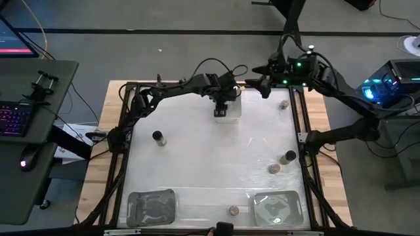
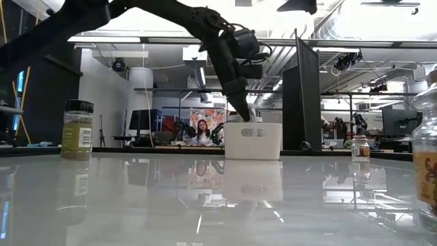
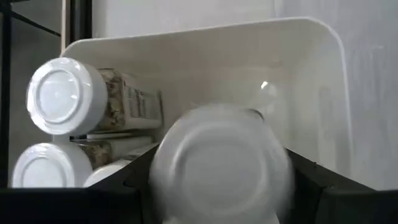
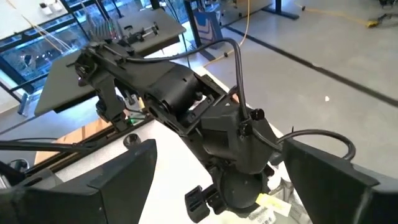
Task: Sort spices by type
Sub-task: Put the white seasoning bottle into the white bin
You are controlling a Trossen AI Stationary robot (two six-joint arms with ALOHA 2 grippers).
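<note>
A white tray stands at the table's far middle, and it also shows in the low view. Three white-topped jars stand in it. My left gripper reaches down into the tray, shut on a fourth white-topped jar. My right gripper hovers open and empty just right of the tray, above the far edge. On the table stand black-topped jars and brown-topped jars. My left gripper pinches the jar's white-capped top end between its two fingers, one on either side of the cap. The fingers come from above, pointing down into the tray. The jar stands upright below them. The tray wall hides whether its bottom rests on the tray floor.
Two clear plastic trays lie at the near edge, left and right. A dark frame borders the white tabletop. The two arms are close together over the far middle. Open tabletop lies in the centre.
</note>
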